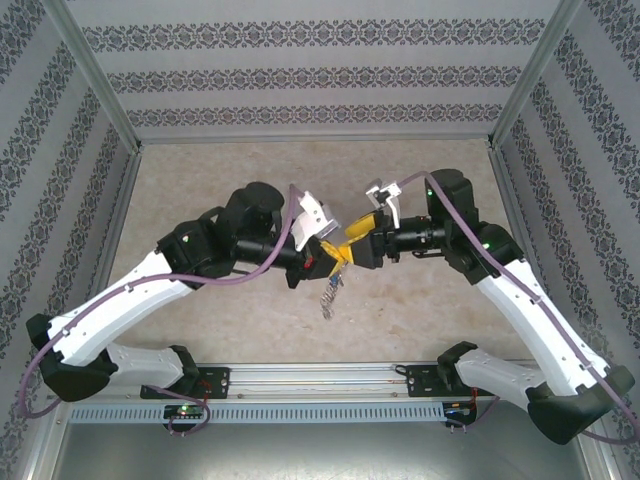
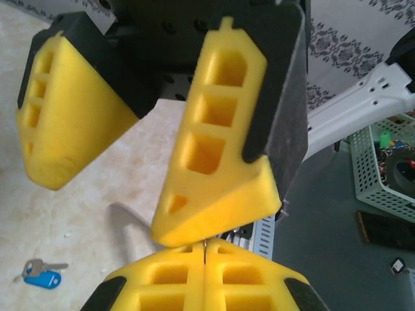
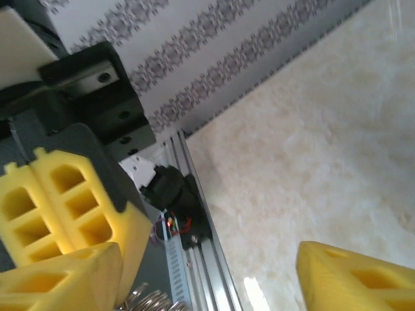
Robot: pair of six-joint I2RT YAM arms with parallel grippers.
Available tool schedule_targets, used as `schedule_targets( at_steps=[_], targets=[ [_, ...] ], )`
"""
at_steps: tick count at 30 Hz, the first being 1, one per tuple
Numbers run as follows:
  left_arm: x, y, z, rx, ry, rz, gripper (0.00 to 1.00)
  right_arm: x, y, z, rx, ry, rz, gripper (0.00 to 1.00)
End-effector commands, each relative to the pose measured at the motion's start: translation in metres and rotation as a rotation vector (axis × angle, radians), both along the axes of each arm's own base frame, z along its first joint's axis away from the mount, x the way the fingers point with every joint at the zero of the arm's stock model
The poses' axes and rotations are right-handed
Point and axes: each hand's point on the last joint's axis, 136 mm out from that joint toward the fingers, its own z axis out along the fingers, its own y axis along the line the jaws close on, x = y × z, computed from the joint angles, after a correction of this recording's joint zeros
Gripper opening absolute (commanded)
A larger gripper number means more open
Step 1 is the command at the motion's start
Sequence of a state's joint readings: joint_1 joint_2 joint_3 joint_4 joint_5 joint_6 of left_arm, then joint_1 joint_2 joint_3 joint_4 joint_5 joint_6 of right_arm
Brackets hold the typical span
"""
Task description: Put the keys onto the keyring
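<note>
My left gripper [image 1: 328, 256] is shut, and a thin sliver of grey metal shows between its yellow fingertips [image 2: 205, 251]. The keyring [image 1: 329, 292] hangs below the two grippers where they meet over the middle of the table; its strung grey pieces [image 3: 150, 303] show beside my right gripper's left finger. My right gripper [image 1: 353, 247] is open, with nothing between its fingers [image 2: 217, 149], and one fingertip rests against the left gripper's tip. The blue-headed key [image 2: 41, 279] lies flat on the table, apart from both grippers.
The metal rail [image 1: 320, 378] runs along the near table edge. Patterned walls [image 1: 320, 80] close in the back and sides. Off the table to the right stands a pale green basket [image 2: 379, 165], with a dark flat object [image 2: 389, 230] lying beside it.
</note>
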State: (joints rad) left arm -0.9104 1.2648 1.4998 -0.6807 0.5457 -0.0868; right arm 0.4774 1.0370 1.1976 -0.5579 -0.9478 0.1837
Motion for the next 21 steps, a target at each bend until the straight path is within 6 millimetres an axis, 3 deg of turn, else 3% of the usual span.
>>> schedule_targets(
  at_steps=[1,6,13,17,21],
  targets=[
    [-0.001,0.000,0.014,0.012,-0.006,-0.064,0.00,-0.011,-0.003,0.033,0.075,-0.107,0.049,0.66],
    [0.003,0.000,0.030,-0.059,-0.016,-0.100,0.00,-0.011,-0.012,0.050,0.092,-0.175,-0.006,0.58],
    [0.020,0.016,0.084,-0.219,-0.009,-0.161,0.00,-0.021,-0.017,0.085,0.139,-0.210,-0.019,0.52],
    [0.018,0.018,0.095,-0.243,0.019,-0.197,0.00,-0.032,-0.013,0.095,0.149,-0.204,0.066,0.45],
    [0.014,0.019,0.098,-0.266,0.019,-0.215,0.00,-0.038,-0.014,0.098,0.151,-0.241,0.103,0.48]
  ],
)
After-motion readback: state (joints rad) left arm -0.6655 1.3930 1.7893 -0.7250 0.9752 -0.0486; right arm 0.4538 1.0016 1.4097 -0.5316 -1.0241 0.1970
